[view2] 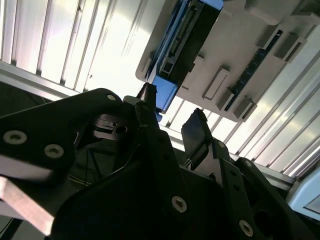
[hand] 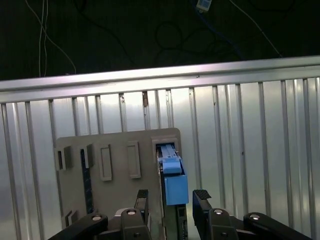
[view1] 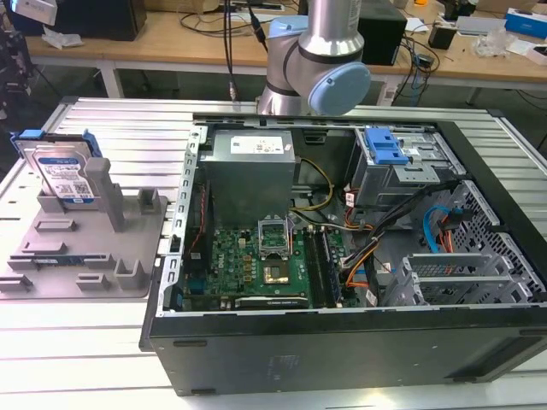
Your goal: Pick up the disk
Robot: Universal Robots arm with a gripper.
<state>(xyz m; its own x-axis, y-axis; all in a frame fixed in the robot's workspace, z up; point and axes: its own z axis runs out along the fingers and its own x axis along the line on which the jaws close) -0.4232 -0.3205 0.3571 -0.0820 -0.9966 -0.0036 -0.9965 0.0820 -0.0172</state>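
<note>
As the exterior view shows, the disk [view1: 61,171] stands upright in the grey fixture tray [view1: 85,260] beside the open computer case [view1: 342,346]. In the second wrist view the gripper [view2: 172,104] gapes wide, empty. In the first wrist view the disk stands apart from it.

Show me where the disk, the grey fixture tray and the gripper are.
disk [view1: 62,168]: exterior view, on its labelled face.
grey fixture tray [view1: 94,237]: exterior view, bare base plate.
gripper [hand: 172,196]: first wrist view, midway between its open fingertips.
</note>
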